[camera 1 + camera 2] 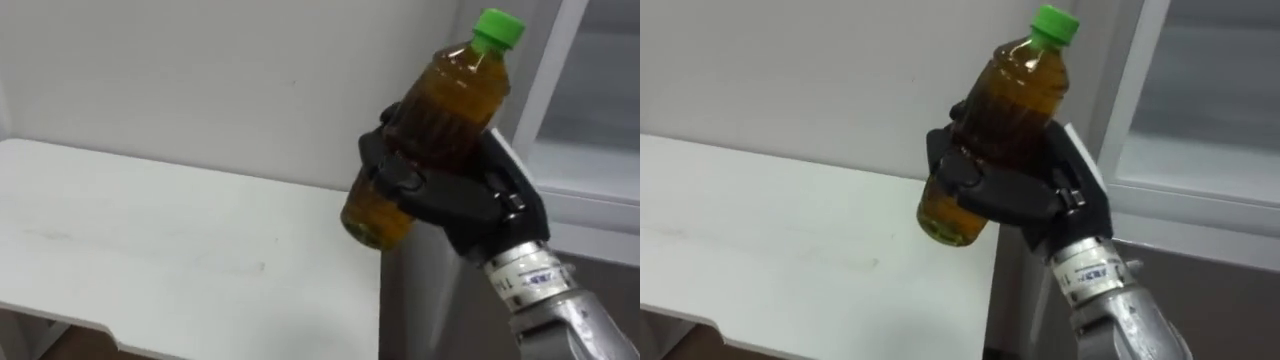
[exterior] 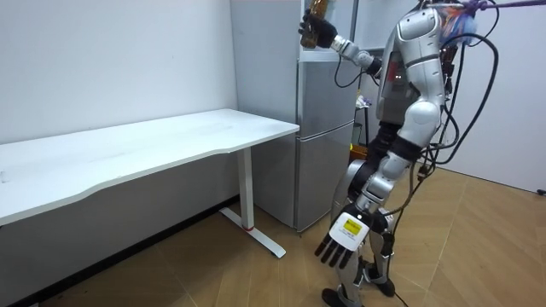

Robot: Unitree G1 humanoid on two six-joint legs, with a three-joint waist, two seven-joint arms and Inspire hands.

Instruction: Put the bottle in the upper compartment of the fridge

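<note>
R hand (image 1: 462,200) grips bottle (image 1: 448,105) (green cap up) by fridge (image 2: 324,128) top; L hand (image 2: 341,240) hangs low near fridge, fingers slack.

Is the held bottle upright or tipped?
Tipped: the bottle leans, green cap upper right, base lower left, in the right hand.

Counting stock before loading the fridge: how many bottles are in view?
1. The bottle is in the right robot hand, raised by the fridge top. Others could be hidden inside the fridge.
</note>
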